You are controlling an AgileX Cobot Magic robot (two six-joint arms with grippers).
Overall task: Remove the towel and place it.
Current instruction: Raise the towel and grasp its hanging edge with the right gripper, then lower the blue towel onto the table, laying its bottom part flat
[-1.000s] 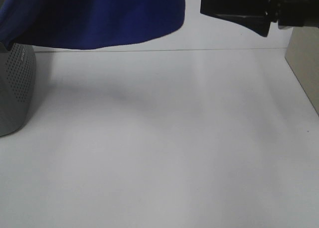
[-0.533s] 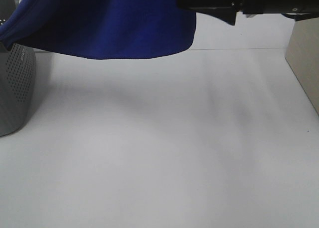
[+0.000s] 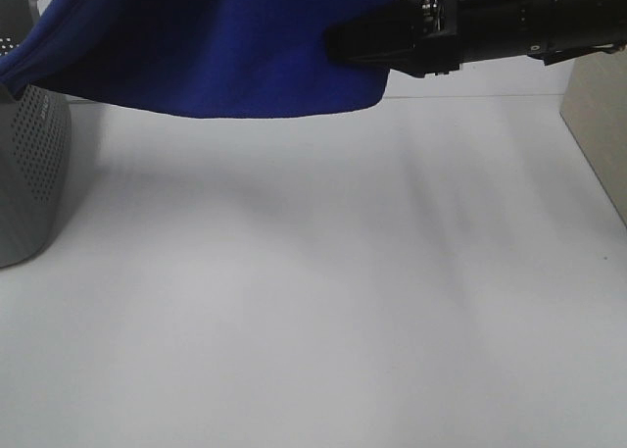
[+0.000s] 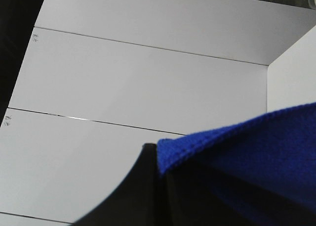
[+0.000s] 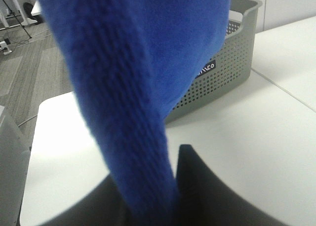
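Note:
The royal-blue towel (image 3: 216, 46) hangs in the air across the top left of the exterior high view, its lower edge above the white table (image 3: 313, 291). Its left end trails to the grey perforated basket (image 3: 29, 174). My right gripper (image 3: 333, 46) reaches in from the right and is closed on the towel's right edge. In the right wrist view the towel (image 5: 148, 63) fills the gap between the black fingers of the gripper (image 5: 148, 191). My left gripper (image 4: 163, 159) grips a towel edge (image 4: 247, 157). It is out of the exterior high view.
The basket (image 5: 227, 67) stands at the table's left side. A beige box (image 3: 600, 124) stands at the right edge. A seam line (image 3: 470, 97) crosses the table's far part.
My right gripper has moved left from the top right to the towel's right edge and taken hold of it. The towel has spread a little to the right.

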